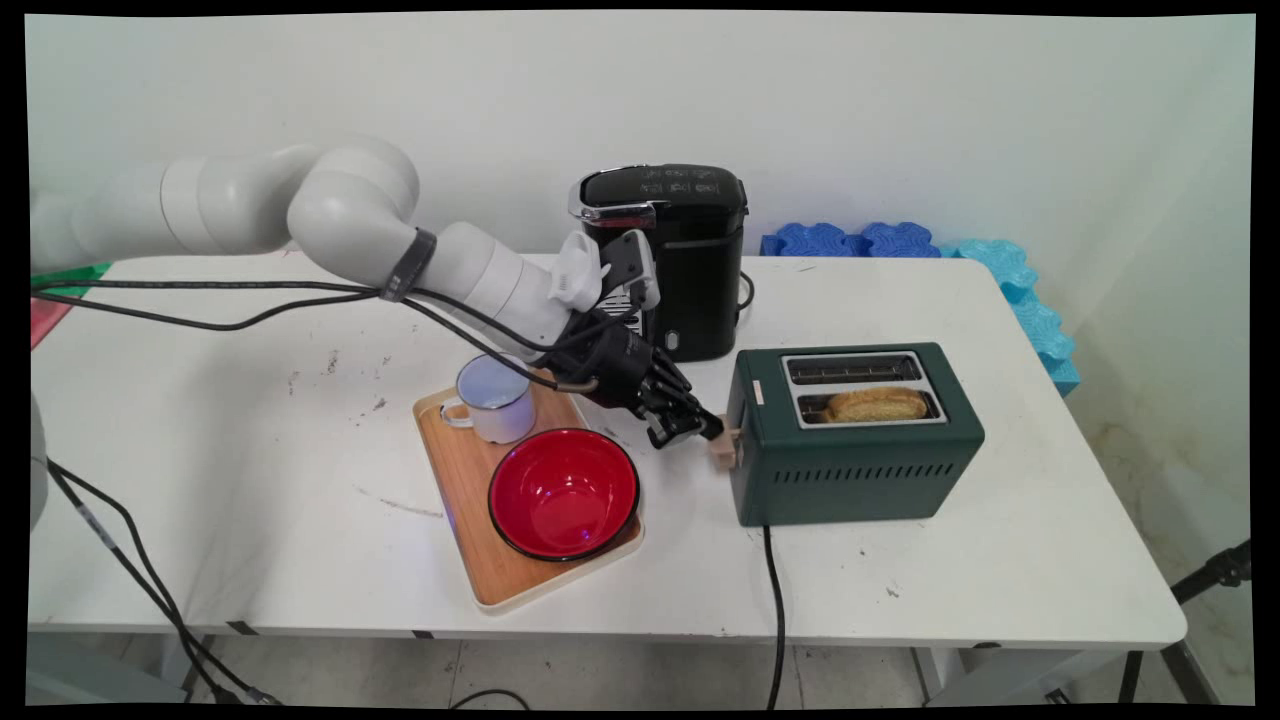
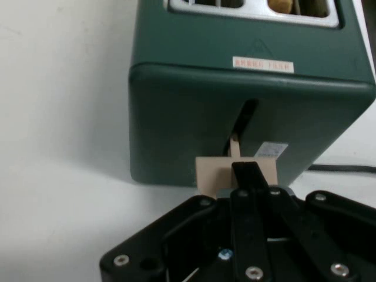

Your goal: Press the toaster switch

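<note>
I see the toaster's lever (image 2: 235,171) low in its slot with bread (image 1: 876,403) sunk in the near slot of the toaster (image 1: 850,470) toward the table's right edge, my gripper (image 1: 697,429) closed, fingertip resting on it, tray (image 1: 470,520) alongside.

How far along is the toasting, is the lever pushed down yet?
Done: toast sits low in the near slot of the green toaster. In hand: the gripper, fingers shut, presses the tan lever, low in its slit. Left: letting go of the lever.
</note>
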`<state>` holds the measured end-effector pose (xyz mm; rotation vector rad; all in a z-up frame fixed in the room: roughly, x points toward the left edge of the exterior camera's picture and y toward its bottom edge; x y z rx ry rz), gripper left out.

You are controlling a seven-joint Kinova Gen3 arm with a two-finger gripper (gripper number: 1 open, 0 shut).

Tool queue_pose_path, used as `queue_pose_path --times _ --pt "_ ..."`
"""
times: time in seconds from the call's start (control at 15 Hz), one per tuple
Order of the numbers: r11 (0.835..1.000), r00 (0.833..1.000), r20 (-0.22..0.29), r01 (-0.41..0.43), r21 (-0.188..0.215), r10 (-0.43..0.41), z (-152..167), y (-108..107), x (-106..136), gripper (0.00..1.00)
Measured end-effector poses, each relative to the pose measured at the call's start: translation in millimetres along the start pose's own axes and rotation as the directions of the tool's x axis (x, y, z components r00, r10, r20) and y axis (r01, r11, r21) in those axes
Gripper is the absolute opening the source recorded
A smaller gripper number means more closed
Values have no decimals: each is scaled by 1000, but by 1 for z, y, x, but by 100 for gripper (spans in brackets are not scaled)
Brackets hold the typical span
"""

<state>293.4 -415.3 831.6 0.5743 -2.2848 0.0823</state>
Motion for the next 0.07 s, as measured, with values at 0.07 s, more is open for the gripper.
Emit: queue_pose_path --times 0.07 --pt "1000 1000 1 1 -1 -1 1 0 -1 0"
